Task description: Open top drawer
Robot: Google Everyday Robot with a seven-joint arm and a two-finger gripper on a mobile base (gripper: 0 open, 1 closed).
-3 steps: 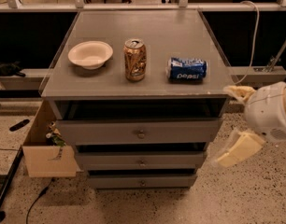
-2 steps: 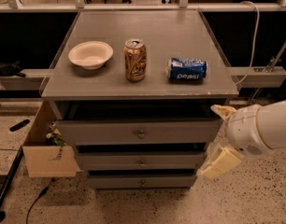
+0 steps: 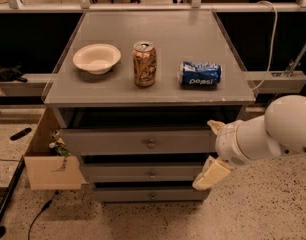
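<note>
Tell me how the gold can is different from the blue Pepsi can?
The gold can stands upright; the Pepsi can lies on its side. The gold can is golden-brown; the Pepsi can is blue. Both sit on the grey cabinet top. The gripper, open, is at the right end of the top drawer.

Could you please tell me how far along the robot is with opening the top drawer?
Done: nothing visible yet. The top drawer looks barely out, if at all. In hand: the gripper, its fingers spread, hovers by the drawer's right end, well clear of the knob. Left: reach the knob, close on it and pull the drawer out.
</note>
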